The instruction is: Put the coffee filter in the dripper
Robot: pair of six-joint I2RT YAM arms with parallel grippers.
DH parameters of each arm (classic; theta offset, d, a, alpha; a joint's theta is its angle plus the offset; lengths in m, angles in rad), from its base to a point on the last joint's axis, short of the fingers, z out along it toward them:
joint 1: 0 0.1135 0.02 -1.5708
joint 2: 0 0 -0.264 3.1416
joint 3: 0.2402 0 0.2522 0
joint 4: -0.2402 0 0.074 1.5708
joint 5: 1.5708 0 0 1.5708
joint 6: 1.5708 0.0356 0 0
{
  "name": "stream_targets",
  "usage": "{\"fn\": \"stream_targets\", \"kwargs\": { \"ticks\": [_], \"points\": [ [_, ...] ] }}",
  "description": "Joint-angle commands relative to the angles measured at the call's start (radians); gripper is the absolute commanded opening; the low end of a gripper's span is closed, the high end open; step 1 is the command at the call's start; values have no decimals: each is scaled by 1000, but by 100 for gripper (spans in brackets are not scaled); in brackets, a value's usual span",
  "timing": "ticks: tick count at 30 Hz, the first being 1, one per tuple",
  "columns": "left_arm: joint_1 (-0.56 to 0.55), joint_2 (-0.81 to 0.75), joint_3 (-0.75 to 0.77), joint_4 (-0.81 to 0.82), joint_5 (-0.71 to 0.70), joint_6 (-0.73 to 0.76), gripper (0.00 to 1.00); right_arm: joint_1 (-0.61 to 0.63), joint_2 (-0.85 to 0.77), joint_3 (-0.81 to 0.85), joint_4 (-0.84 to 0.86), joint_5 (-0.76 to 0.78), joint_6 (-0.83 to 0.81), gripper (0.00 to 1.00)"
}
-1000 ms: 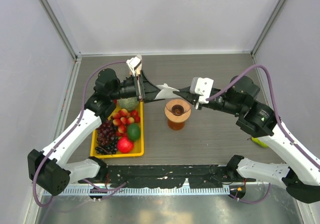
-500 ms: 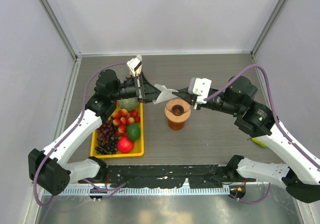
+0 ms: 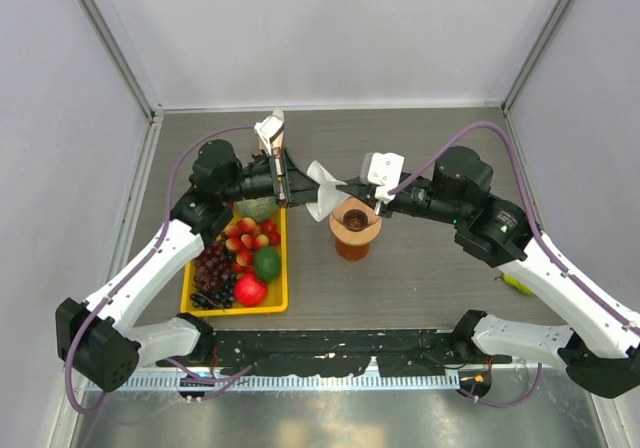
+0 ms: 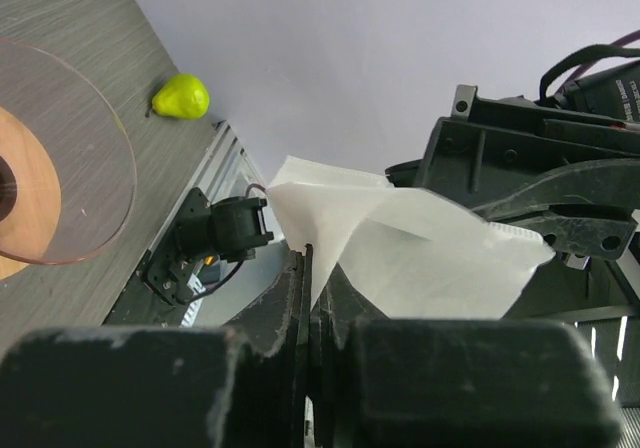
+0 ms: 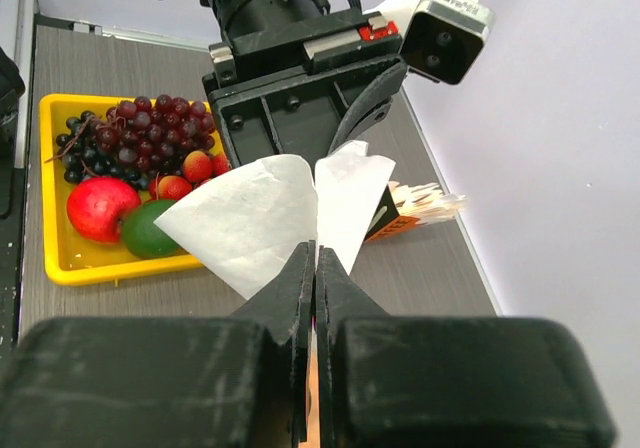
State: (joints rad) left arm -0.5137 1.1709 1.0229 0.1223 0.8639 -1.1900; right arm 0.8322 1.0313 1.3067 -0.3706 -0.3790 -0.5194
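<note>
Coffee filter [image 3: 322, 190]: thin creased white paper, midair between both arms, just beside the dripper [image 3: 368, 230], not in it.
Left fingers [image 4: 287, 303]: together, clamped on its corner.
Right fingers [image 5: 296, 290]: clamped on its lower edge.
Left wrist, not right: glossy green pear [image 4: 181, 97] on wood-grain surface [image 4: 90, 28].
Right wrist, not left: yellow tray [image 5: 50, 108] of grapes [image 5: 140, 128].

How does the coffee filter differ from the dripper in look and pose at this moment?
The coffee filter is thin white paper; the dripper has a tan-orange collar. The coffee filter hangs pinched between the left pincer and right pincer; the dripper stands free, untouched.
</note>
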Motion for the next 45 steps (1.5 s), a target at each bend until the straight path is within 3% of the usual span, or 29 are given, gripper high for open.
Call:
{"fn": "stream_targets", "kwargs": {
  "ticks": [1,10,11,13,14,16,20,24,28,34,39,45],
  "points": [
    [-12,-48,6,46,14,44,1,5,10,32,13,-14,5,5],
    [-8,-62,17,-4,21,95,0,5,7,57,-24,-38,7,5],
    [-6,-66,19,-30,14,108,0,5,3,58,-33,-29,9,9],
    [0,-77,26,-82,-11,153,0,5,1,80,-68,-3,25,33],
    [3,-85,35,-113,-32,180,0,5,-2,92,-83,9,48,50],
    [7,-91,68,-215,-86,266,0,5,-10,109,-106,63,97,67],
    [6,-108,158,-395,-270,481,0,-8,-28,149,-143,196,197,82],
    [3,-108,212,-443,-426,562,0,-11,-48,201,-149,288,272,94],
    [-43,-96,305,-507,-627,677,0,-19,-31,282,-146,304,344,98],
    [-161,-42,456,-555,-959,805,0,-19,32,347,-90,318,386,96],
    [-229,33,563,-589,-1085,823,0,-18,67,341,-19,310,394,95],
    [-302,78,621,-569,-1184,851,0,-16,84,310,28,423,346,96]
  ]
}}
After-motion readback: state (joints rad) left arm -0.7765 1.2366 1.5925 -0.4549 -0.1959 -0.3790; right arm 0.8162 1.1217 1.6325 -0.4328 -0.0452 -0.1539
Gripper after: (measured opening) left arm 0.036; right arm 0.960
